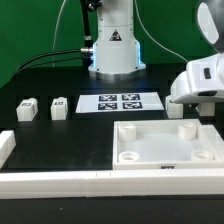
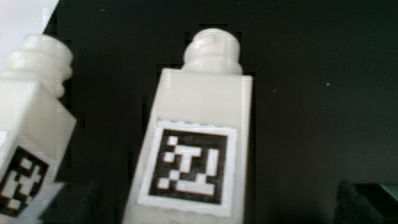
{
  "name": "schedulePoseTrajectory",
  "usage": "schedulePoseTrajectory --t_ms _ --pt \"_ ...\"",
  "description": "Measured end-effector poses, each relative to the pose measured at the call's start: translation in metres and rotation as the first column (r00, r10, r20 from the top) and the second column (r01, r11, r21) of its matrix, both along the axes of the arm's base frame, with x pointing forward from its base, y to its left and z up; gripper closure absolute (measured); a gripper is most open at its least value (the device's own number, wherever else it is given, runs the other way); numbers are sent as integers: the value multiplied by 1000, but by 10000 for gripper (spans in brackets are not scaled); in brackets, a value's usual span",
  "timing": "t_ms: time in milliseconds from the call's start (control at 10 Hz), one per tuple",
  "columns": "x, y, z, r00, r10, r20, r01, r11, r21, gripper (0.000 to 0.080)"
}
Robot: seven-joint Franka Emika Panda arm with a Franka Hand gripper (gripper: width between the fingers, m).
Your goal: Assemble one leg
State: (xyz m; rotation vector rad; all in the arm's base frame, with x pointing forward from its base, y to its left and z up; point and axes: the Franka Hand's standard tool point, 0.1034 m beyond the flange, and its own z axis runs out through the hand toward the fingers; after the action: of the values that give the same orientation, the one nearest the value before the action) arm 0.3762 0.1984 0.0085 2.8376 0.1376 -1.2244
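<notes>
In the wrist view a leg (image 2: pixel 199 130), a white block with a threaded tip and a black-and-white tag, lies on the dark table between my fingers. A second leg (image 2: pixel 27 120) lies beside it. My gripper (image 2: pixel 214 208) is open around the near end of the middle leg, and one dark fingertip (image 2: pixel 375 204) shows apart from it. In the exterior view my gripper (image 1: pixel 190 98) hangs low at the right, just behind the large white panel (image 1: pixel 165 150). It hides most of those legs. Two more legs (image 1: pixel 27 108) (image 1: pixel 59 107) lie at the left.
The marker board (image 1: pixel 120 102) lies in the middle in front of the robot base (image 1: pixel 113 50). Long white border bars (image 1: pixel 60 183) run along the front, and one stands at the left (image 1: pixel 5 150). Cables trail behind the base.
</notes>
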Motion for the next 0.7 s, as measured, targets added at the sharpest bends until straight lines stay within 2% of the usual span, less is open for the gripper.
schedulePoseTrajectory --t_ms 300,500,600,700 --pt "3 -4 -1 1000 2 7 -2 1000 11 151" --pt "3 -4 -2 1000 2 7 -3 1000 11 393" --pt "3 -4 -1 1000 2 7 -3 1000 11 393" --pt "3 -4 -1 1000 2 7 -2 1000 11 508"
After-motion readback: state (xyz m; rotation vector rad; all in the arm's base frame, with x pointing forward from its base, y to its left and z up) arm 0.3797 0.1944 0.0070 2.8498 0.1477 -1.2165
